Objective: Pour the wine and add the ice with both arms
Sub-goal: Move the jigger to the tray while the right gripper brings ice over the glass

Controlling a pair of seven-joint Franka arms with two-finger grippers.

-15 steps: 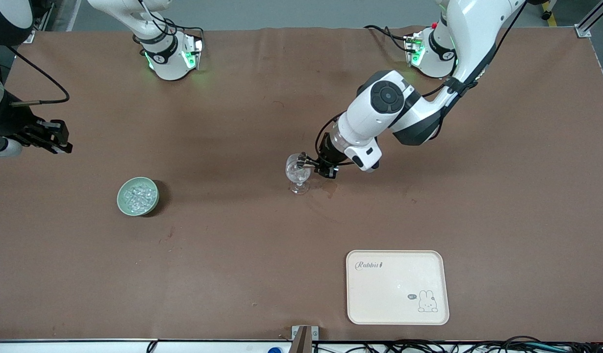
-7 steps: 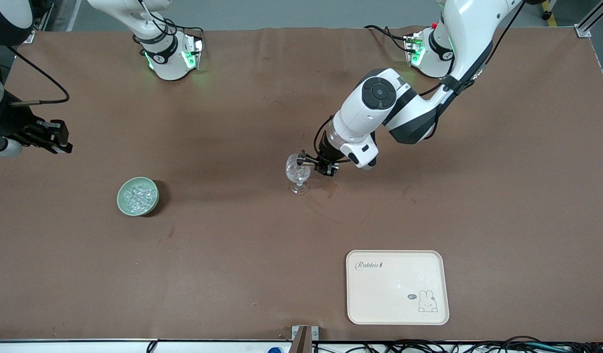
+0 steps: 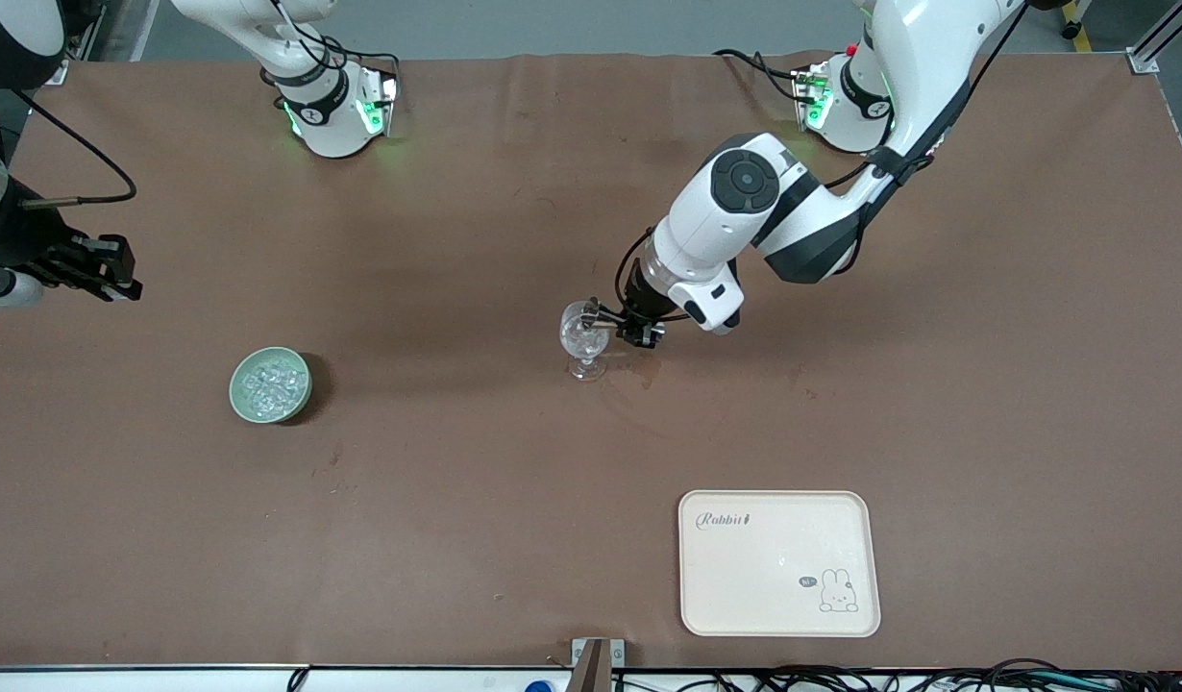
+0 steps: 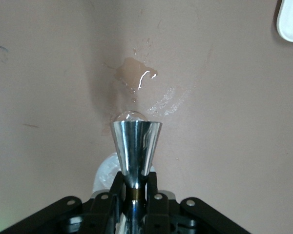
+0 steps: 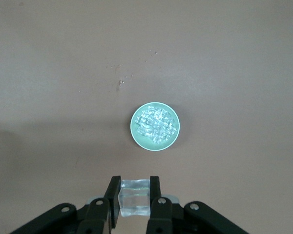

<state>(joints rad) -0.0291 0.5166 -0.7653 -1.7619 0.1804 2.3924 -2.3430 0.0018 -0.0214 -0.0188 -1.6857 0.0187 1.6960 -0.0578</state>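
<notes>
A clear stemmed glass (image 3: 582, 338) with glassy bits in it stands mid-table. My left gripper (image 3: 618, 323) is shut on a steel jigger (image 4: 136, 141) that lies tilted over the glass's rim. No wine shows. The ice (image 3: 271, 382) is heaped in a pale green bowl (image 3: 240, 399) toward the right arm's end. My right gripper (image 3: 118, 279) hangs high over that end of the table, shut on one clear ice cube (image 5: 135, 197). In the right wrist view the bowl (image 5: 136, 136) lies below, apart from the gripper (image 5: 135, 197).
A pale wet puddle (image 4: 134, 78) lies on the brown table beside the glass. A cream tray (image 3: 778, 562) with a rabbit print sits near the front edge, toward the left arm's end. Both arm bases (image 3: 332, 106) stand along the back edge.
The left arm's wrist and forearm have barely moved, and the jigger stays at the glass's rim. The right arm has not moved.
</notes>
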